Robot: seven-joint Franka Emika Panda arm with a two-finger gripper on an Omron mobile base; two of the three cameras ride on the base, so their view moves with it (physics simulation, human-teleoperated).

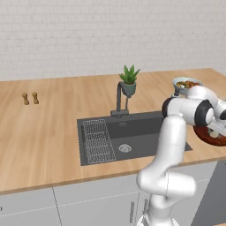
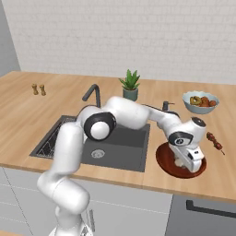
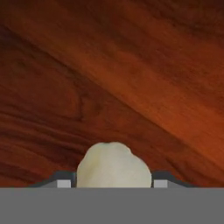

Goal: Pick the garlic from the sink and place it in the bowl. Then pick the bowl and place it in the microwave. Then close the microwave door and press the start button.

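**Garlic held over the bowl, right of the sink**

We see the garlic (image 3: 113, 165), a pale cream bulb, seated between the two finger tips of the end effector (image 3: 113, 183), which is closed on it from both sides. In the hand view the red-brown wood-grain inside of the bowl (image 3: 131, 78) lies right behind the bulb; whether the garlic touches the bowl floor we cannot tell. In the right base view the end effector (image 2: 186, 162) points down into the bowl (image 2: 166, 167), and a pale patch of garlic (image 2: 179, 162) shows beside the hand. The bowl rests on the worktop (image 2: 27, 115) just right of the sink (image 2: 124, 152), near the front edge. The sink's round drain (image 2: 97, 153) lies in the basin, its wire rack (image 1: 98, 140) at the left end, and the dark faucet (image 1: 120, 98) rises behind it. A potted plant (image 2: 130, 85) stands behind the sink. A pale fruit bowl (image 2: 200, 102) sits right of the plant, behind the red-brown bowl. A skewer (image 2: 215, 142) lies right of the bowl. Two small shakers (image 1: 30, 98) stand well left of the sink.
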